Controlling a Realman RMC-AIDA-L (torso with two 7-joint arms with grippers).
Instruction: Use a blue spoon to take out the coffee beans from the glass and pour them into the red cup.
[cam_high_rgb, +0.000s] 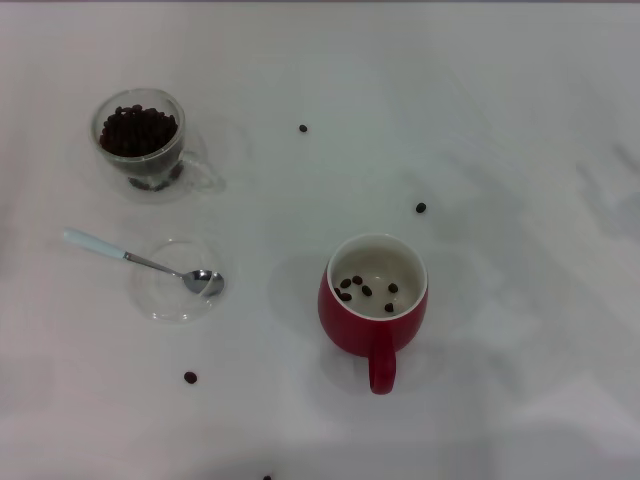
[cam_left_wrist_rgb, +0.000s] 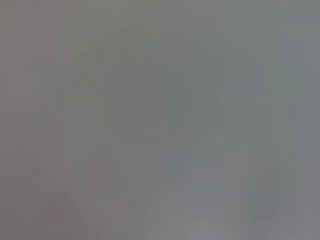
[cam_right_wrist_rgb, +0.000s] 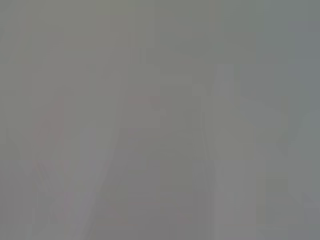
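On the white table (cam_high_rgb: 500, 120), seen from the head view, neither arm nor end effector appears, and both wrist views show only a featureless grey field, so whether either end effector, each part open, is holding anything cannot be told. The blue spoon (cam_high_rgb: 140, 262) lies at about 9 o'clock from the red cup (cam_high_rgb: 375, 300), its metal bowl resting inside a flat clear dish (cam_high_rgb: 160, 308) and its pale handle projecting over the rim toward 10 o'clock. The glass (cam_high_rgb: 140, 140) stands upright at 10 o'clock from the red cup, well apart from it, filled near its brim with coffee beans (cam_high_rgb: 138, 130). A few beans already lie in the red cup's bottom, and stray beans (cam_high_rgb: 421, 208) are scattered over the table. Assessment: the spoon is light, stiff and thin, and its handle probably slick; the raised handle end, clear of the dish rim, is the sensible place to pinch it. The dish is light and likely to slide if nudged. The glass is fragile and small, liable to tip under sideways scooping pressure. The beans are hard, smooth and roll freely, so a level spoon is advisable.
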